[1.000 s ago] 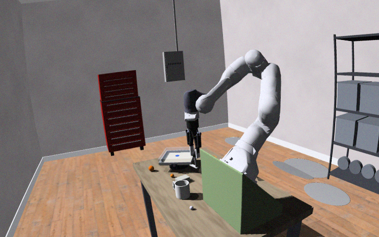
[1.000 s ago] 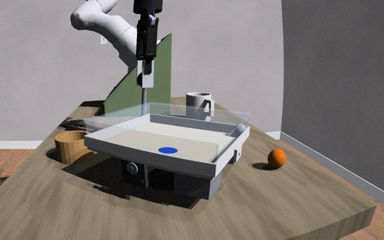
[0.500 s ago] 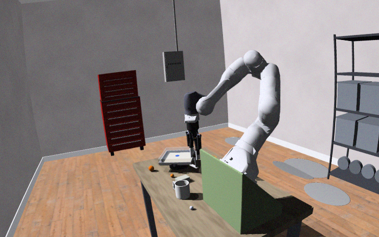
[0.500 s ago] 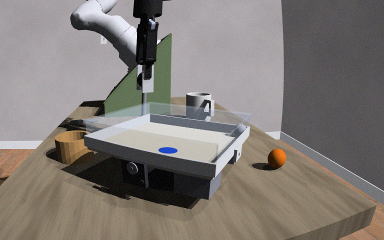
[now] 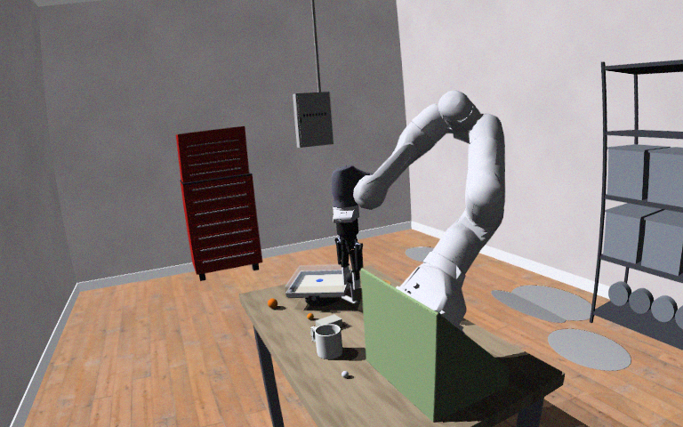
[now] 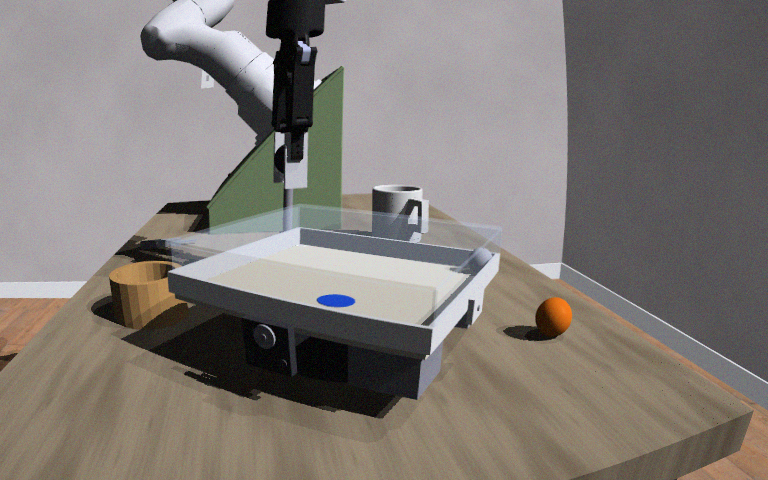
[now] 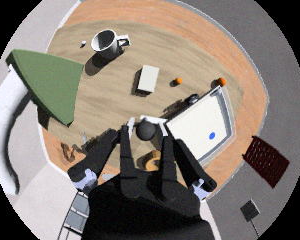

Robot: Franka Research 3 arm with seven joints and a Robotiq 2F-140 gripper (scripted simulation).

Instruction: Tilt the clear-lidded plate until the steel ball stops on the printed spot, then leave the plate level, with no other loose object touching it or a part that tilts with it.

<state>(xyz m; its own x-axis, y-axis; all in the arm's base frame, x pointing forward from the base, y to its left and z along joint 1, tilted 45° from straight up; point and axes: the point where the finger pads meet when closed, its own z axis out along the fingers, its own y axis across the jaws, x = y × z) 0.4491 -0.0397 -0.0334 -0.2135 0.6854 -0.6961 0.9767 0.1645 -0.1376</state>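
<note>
In the exterior view, from left to right, a tan wooden cup (image 6: 138, 300) (image 7: 148, 162) is seen beside the plate; a black round knob (image 6: 279, 159) (image 7: 145, 131) is straddled by the part-spread fingers of the gripper (image 5: 349, 296) (image 6: 292, 160) (image 7: 145, 125), though whether it is pinched cannot be told; the blue printed spot (image 5: 319, 280) (image 6: 335, 300) (image 7: 212, 136) is left uncovered on the clear-lidded, grey-rimmed plate (image 5: 316, 294) (image 6: 293, 306) (image 7: 197, 130); what appears to be the steel ball (image 6: 480, 258) is lodged in its far right corner.

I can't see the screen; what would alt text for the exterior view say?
A shallow tray with a clear lid and a blue spot stands on a wooden table, a black gripper above its far side; a wooden cup stands on one side, an orange ball on the other.
</note>
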